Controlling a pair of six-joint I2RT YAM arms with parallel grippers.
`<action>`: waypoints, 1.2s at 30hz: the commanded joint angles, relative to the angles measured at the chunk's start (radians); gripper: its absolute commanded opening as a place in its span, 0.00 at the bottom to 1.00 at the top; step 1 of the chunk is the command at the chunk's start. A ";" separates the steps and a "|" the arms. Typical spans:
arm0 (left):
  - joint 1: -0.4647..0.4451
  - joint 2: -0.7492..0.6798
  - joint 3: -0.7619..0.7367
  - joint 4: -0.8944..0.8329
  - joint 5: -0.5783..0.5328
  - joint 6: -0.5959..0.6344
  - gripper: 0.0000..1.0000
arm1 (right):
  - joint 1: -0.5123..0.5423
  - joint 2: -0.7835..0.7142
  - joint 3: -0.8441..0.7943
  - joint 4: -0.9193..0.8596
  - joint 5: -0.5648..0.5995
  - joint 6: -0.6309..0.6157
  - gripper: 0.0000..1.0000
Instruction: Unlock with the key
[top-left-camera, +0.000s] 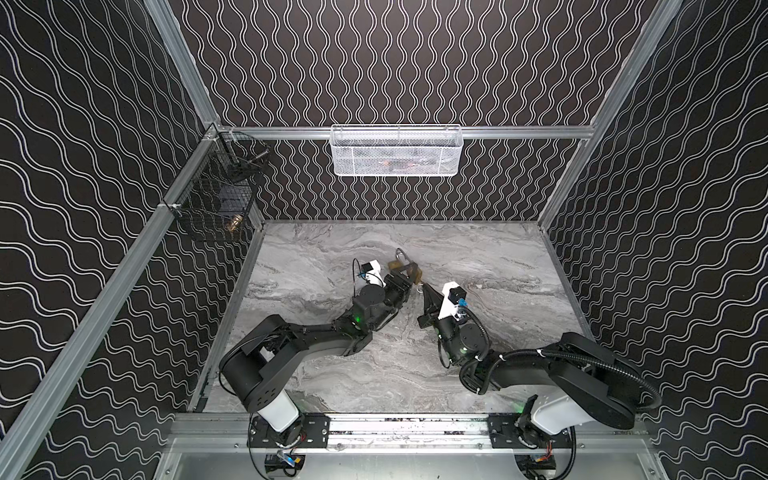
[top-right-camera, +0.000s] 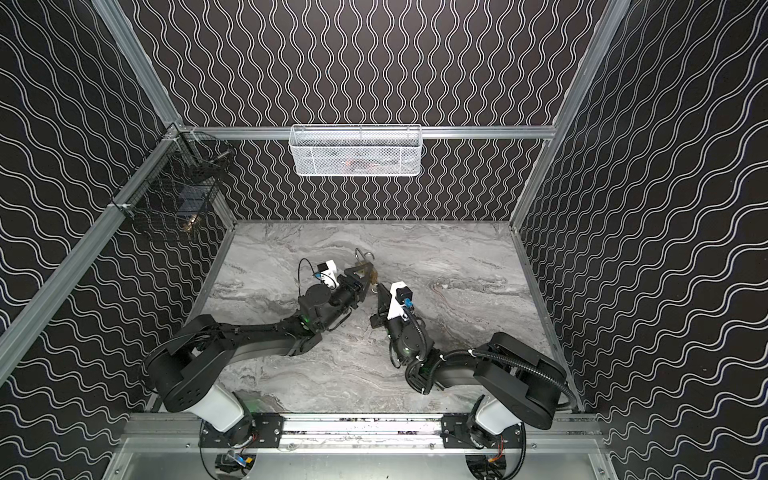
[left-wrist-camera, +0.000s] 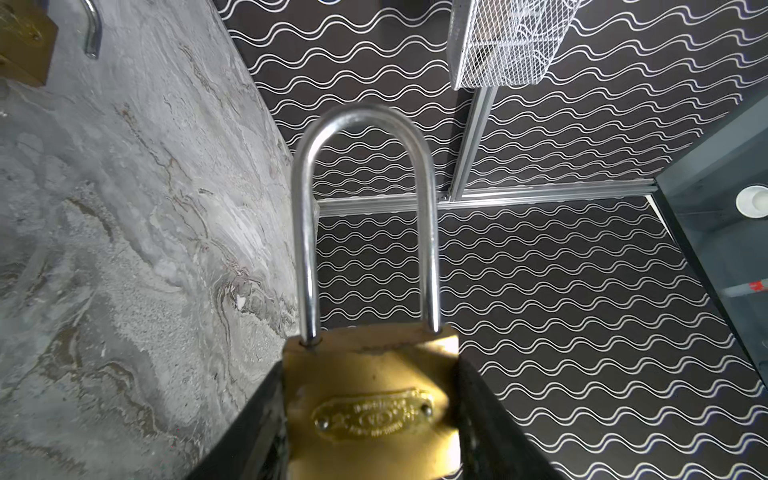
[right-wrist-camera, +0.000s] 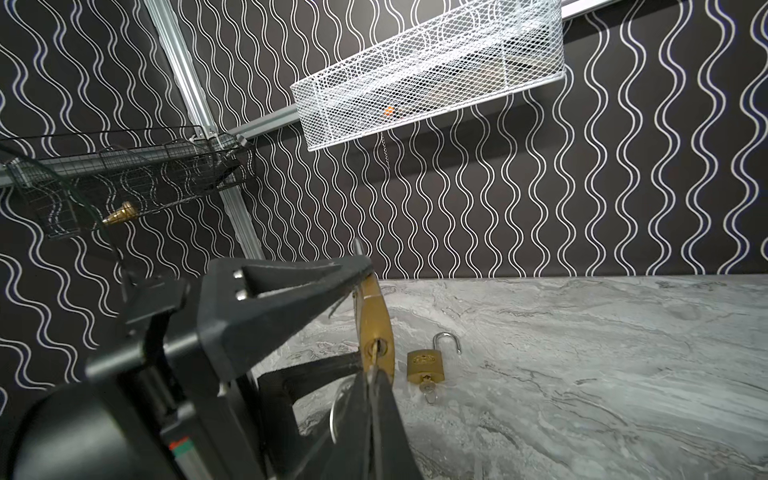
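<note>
Brass padlock (left-wrist-camera: 370, 374) held aloft, shackle (left-wrist-camera: 361, 120) seemingly closed, key (right-wrist-camera: 374, 354) inserted.

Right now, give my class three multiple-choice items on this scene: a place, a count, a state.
1. Where does the white mesh basket hang? A on the back-wall aluminium rail; B on the left wall; C on an arm.
2. How many brass padlocks show? A one; B two; C four.
3. How is the silver shackle of the loose brass padlock on the grey marbled table? A open; B shut; C missing.
Key: 1A, it hangs at that rail; 2B, the held brass padlock in the left pincer plus the loose one; 3A, one leg stands free.
</note>
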 joint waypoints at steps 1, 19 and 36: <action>-0.021 0.013 0.006 0.108 0.063 0.039 0.19 | 0.012 0.007 0.025 0.017 -0.019 0.007 0.00; -0.022 0.051 0.014 0.156 -0.006 0.080 0.16 | 0.043 0.036 0.041 0.033 -0.016 0.024 0.00; -0.036 0.059 0.009 0.147 0.003 0.113 0.14 | 0.040 0.053 0.043 0.077 0.035 -0.002 0.00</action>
